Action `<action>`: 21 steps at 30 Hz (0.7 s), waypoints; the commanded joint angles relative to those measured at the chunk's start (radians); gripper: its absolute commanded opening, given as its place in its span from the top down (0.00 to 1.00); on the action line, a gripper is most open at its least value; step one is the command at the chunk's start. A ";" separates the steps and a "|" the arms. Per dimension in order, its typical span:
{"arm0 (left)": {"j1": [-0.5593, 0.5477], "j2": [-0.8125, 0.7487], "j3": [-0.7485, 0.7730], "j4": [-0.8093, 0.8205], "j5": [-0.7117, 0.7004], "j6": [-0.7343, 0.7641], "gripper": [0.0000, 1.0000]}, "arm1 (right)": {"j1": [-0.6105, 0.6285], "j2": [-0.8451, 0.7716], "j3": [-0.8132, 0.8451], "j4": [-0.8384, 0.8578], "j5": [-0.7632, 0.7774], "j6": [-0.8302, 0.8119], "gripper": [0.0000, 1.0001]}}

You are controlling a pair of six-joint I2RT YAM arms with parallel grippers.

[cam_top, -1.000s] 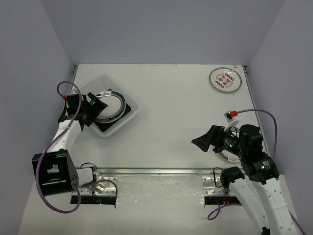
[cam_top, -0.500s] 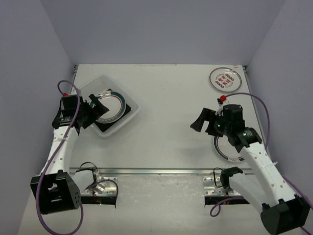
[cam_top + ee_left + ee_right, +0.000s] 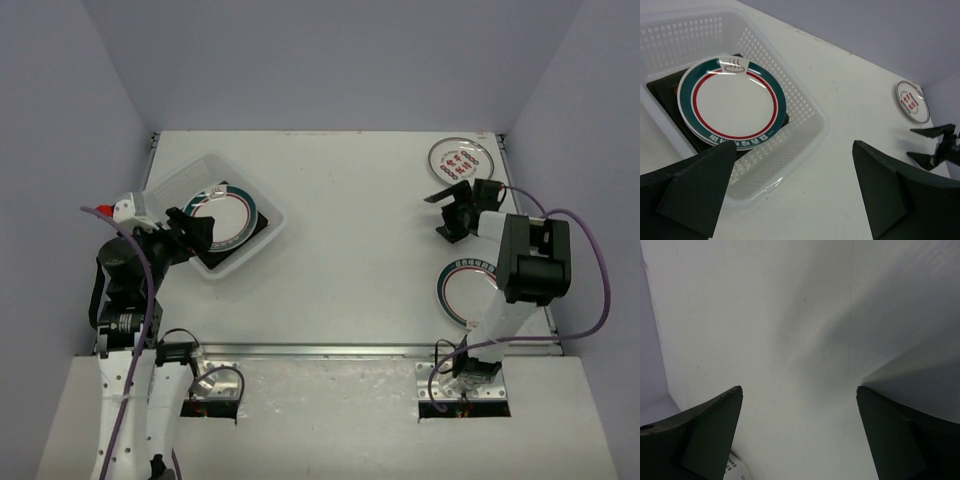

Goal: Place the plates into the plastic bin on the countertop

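Jaws spread, the left gripper point(image 3: 195, 232) hung beside the plastic bin point(image 3: 178, 181) at ten o'clock, where a green-rimmed plate point(image 3: 229, 215) lay, while the right gripper point(image 3: 448, 214), likewise spread, faced the red-patterned plate point(image 3: 461, 162) at one o'clock, seemingly its next pick.

Green-rimmed plate point(image 3: 228, 218) lies inside plastic bin point(image 3: 172, 186)

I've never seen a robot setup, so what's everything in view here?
countertop: one, white
plastic bin: one, clear, far left of the countertop
round plate: one, white, green rim, red ring, topmost in the bin
square plate: one, dark, beneath it
red-patterned plate: one, white, far right corner
green-rimmed plate: one, white, near right, partly under the arm
left gripper: one, black, open, at the bin
right gripper: one, black, open, between the right-hand plates
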 commanded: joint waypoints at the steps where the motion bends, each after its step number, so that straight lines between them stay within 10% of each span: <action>1: -0.043 0.062 -0.017 0.008 -0.012 -0.003 0.00 | -0.045 0.147 0.139 0.122 0.104 0.168 0.02; 12: -0.085 0.033 -0.016 -0.005 -0.064 -0.017 0.00 | -0.073 0.343 0.178 0.104 0.264 0.438 0.17; 21: -0.090 0.051 -0.006 -0.025 -0.109 -0.027 0.00 | -0.098 0.464 0.258 0.077 0.256 0.469 0.63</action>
